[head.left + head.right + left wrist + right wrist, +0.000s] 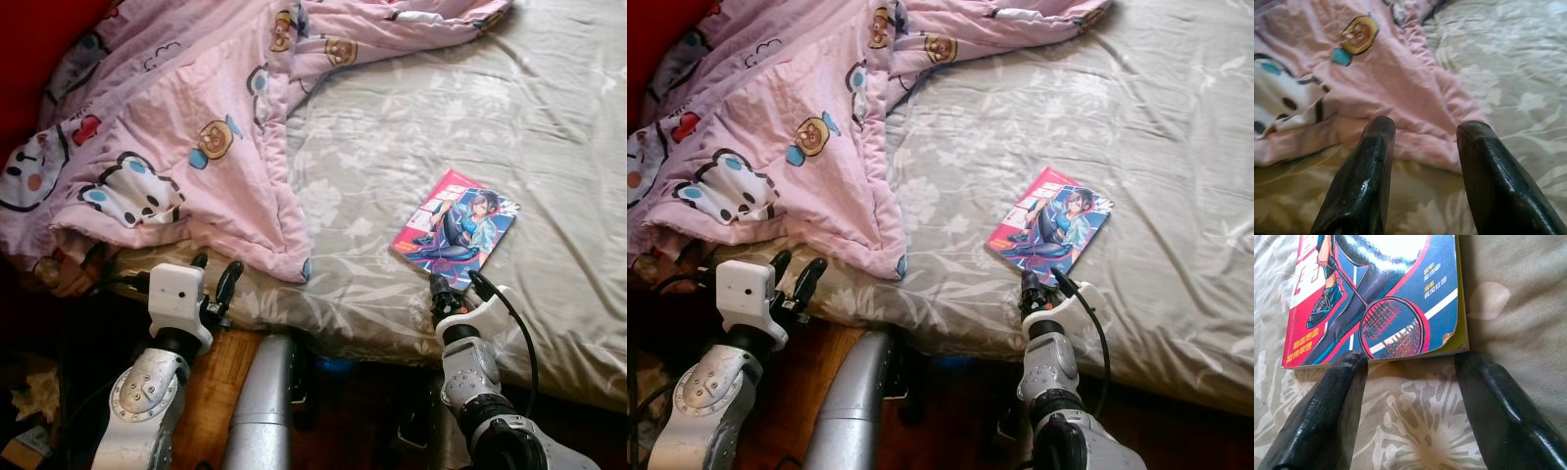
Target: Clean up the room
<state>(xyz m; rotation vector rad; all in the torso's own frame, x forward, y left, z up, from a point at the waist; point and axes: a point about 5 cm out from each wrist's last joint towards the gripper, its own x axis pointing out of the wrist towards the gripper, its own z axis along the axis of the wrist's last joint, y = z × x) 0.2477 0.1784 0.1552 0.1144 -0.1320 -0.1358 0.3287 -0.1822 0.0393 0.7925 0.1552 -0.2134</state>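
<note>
A bed (549, 108) covered by a grey sheet with a pale flower print is seen from above. A comic book (456, 227) with a red, pink and blue cover, showing a drawn figure with a badminton racket, lies flat on the sheet near the bed's front edge, well apart from the bedding on the other side. A pink quilt (196, 108) printed with cartoon bears and pandas is heaped over the left part of the bed, its lower corner hanging toward the front edge.

The right gripper (457, 285) is held at the bed's edge just below the comic book's near corner. In the right wrist view its two black fingers (1327, 406) are spread wide, resting on or just over the sheet, with the book's lower edge (1400, 308) lying right at their tips; nothing is held between them.

The left gripper (214, 278) is placed at the front edge of the bed beneath the quilt's corner. Its fingers (1364, 181) are parted and empty, pointed at the pink hem (1415, 103) where it meets the grey sheet.

A patch of wooden floor (220, 377) is visible between the arms, below the bed.
</note>
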